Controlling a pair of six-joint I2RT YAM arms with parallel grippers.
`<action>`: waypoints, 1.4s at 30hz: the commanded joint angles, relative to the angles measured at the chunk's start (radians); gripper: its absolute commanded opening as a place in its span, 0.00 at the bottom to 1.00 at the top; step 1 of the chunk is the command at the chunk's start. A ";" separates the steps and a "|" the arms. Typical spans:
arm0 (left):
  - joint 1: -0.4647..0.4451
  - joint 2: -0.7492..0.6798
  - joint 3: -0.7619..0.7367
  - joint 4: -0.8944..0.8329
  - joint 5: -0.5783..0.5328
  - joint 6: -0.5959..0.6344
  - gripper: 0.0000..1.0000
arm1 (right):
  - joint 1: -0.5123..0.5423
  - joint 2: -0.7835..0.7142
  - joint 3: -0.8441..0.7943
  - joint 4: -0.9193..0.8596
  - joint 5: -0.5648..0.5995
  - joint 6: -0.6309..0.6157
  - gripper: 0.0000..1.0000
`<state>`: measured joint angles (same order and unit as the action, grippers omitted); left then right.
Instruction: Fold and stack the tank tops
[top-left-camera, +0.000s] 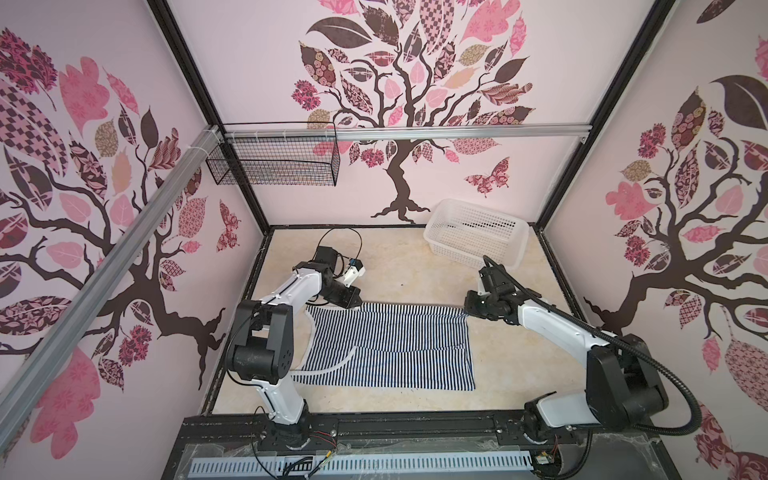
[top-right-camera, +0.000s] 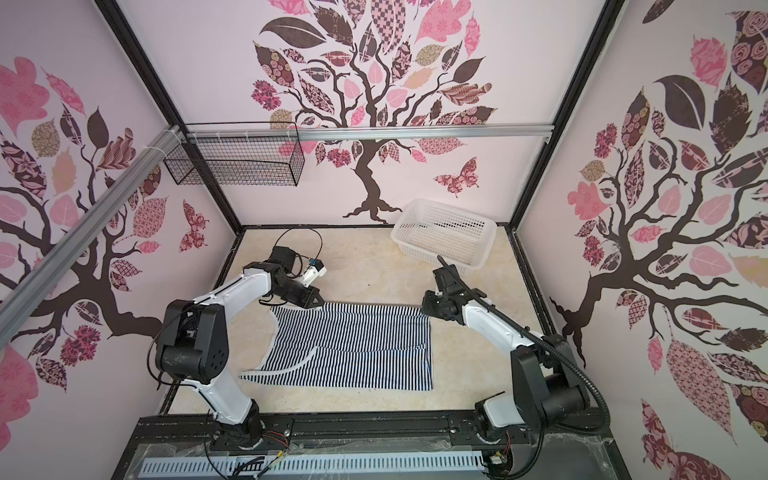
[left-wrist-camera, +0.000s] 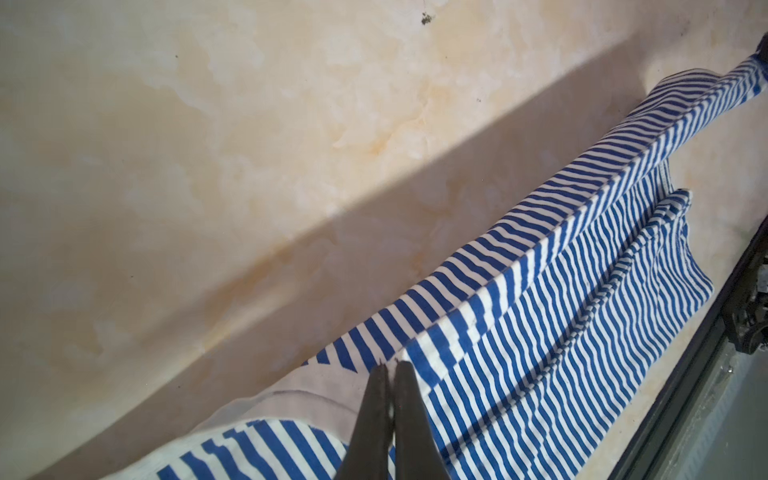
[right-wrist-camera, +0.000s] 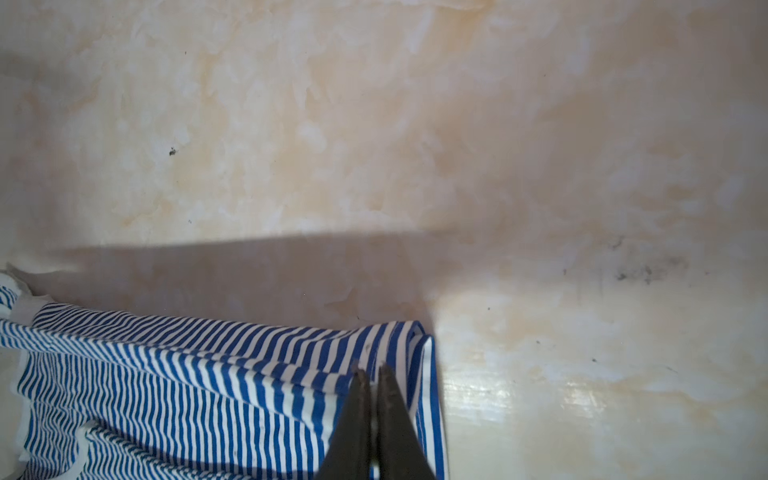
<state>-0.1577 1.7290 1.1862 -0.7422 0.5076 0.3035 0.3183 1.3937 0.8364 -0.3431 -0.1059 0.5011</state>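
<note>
My stereo head hangs high over my base rail (top-left-camera: 415, 428), tilted down and forward. Both top views hold nearly the same picture, the whole table (top-left-camera: 415, 270) up to the back wall (top-left-camera: 316, 203). My left wrist camera rides just behind my left gripper (left-wrist-camera: 390, 366), close over the top (left-wrist-camera: 540, 332), sighting along its raised edge. My right wrist camera sits as near behind my right gripper (right-wrist-camera: 371, 370), facing bare table. Both wrist views share that edge.

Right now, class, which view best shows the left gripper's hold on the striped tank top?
The left wrist view: the left gripper pinches the edge of the tank top, jaws shut. Both top views show it from above, fingertips hidden; the right wrist view misses it.
</note>
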 joint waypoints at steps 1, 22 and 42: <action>-0.004 -0.047 -0.036 0.003 0.014 0.022 0.00 | -0.004 -0.067 -0.022 -0.034 -0.018 0.013 0.08; -0.054 -0.148 -0.191 0.012 -0.031 0.050 0.00 | 0.016 -0.228 -0.186 -0.046 -0.075 0.058 0.10; -0.058 -0.155 -0.288 0.054 -0.064 0.059 0.00 | 0.069 -0.230 -0.281 -0.011 -0.054 0.093 0.10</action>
<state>-0.2108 1.5929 0.9146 -0.6960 0.4538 0.3450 0.3786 1.1755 0.5613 -0.3515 -0.1860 0.5846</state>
